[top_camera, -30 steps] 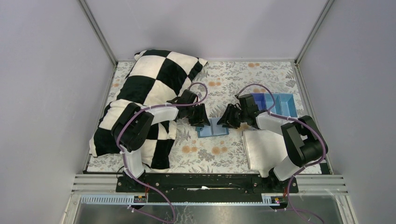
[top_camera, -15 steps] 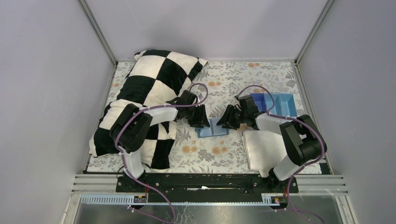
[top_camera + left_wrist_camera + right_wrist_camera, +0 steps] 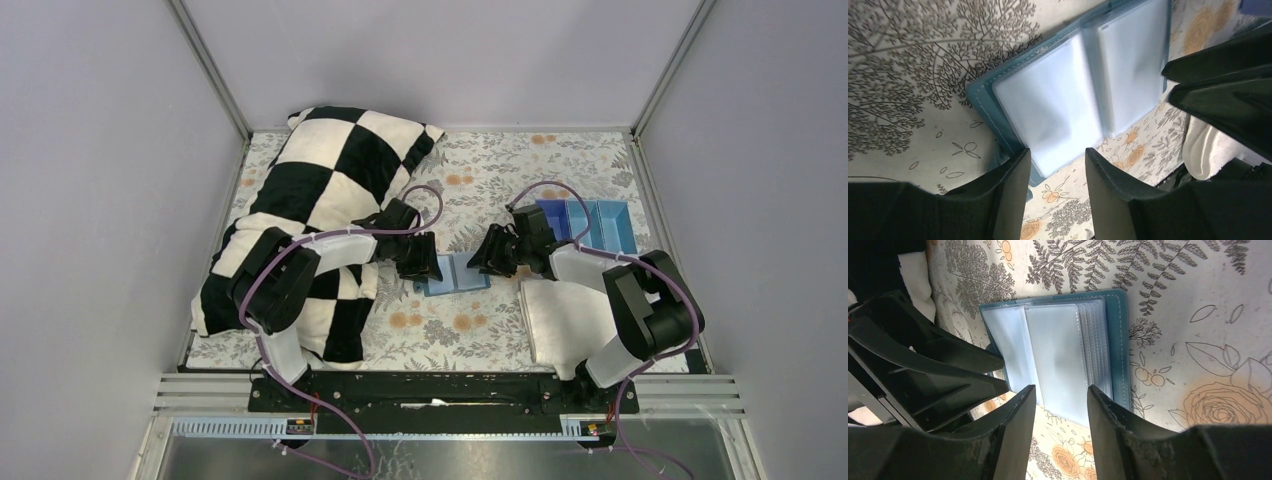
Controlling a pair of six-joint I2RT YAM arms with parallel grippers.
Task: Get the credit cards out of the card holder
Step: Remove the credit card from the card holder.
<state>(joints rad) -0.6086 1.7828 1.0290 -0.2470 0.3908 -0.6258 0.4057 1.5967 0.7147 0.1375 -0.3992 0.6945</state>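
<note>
The teal card holder [image 3: 457,273] lies open on the floral cloth, its clear sleeves facing up. It also shows in the left wrist view [image 3: 1073,90] and in the right wrist view [image 3: 1058,350]. No card shows outside it, and I cannot tell whether the pale sleeves hold cards. My left gripper [image 3: 425,264] is open and low at the holder's left end; in its wrist view [image 3: 1057,155] the holder's near corner lies by the left finger. My right gripper [image 3: 484,260] is open at the holder's right end, its jaws [image 3: 1062,392] over the sleeves' near edge.
A black and white checkered pillow [image 3: 320,180] fills the left side under the left arm. A blue compartment tray [image 3: 590,222] stands at the back right. A folded white cloth [image 3: 565,312] lies at the front right, close to the right arm.
My left gripper has slid a little toward the holder's left end. The right gripper and the holder have hardly moved.
</note>
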